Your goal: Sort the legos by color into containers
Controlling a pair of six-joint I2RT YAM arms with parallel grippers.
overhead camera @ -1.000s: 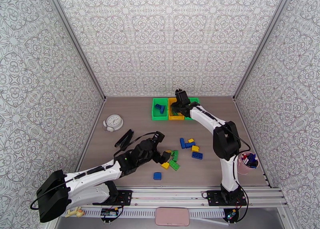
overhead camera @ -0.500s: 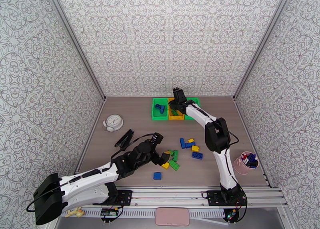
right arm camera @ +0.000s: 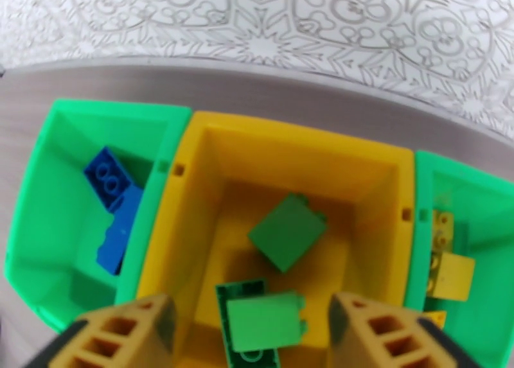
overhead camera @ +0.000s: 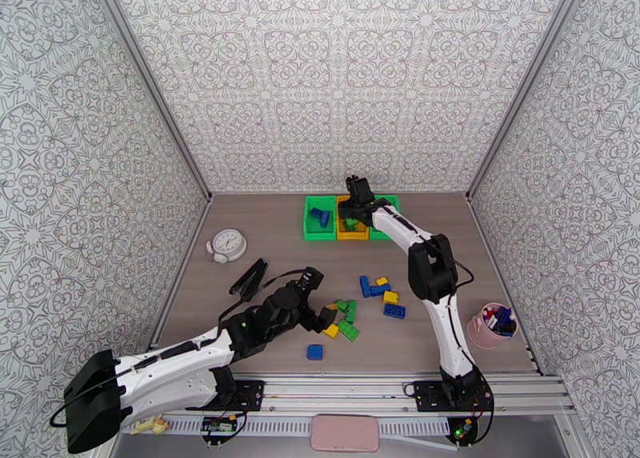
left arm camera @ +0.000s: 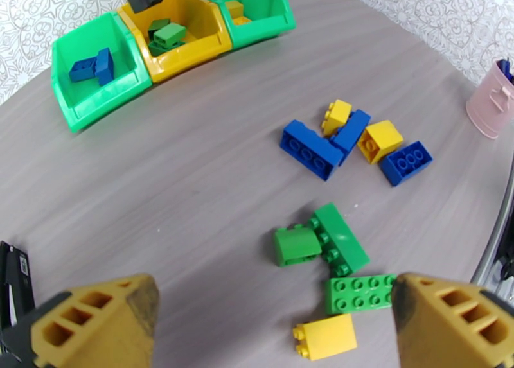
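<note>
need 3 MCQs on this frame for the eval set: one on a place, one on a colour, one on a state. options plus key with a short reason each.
1. The right gripper hangs over:
A) the pink cup
B) the yellow bin
C) the clock

2. The bricks lying in the yellow bin are:
A) blue
B) yellow
C) green

3. The left gripper is:
A) open, holding nothing
B) shut on a brick
C) shut, holding nothing

Key:
1 B: the right wrist view looks straight down into the yellow bin between its own fingers.
2 C: that view shows green bricks on the yellow floor; the blue ones are in the bin beside it.
3 A: the left wrist view shows its two fingers wide apart with bricks lying loose on the table between them.
</note>
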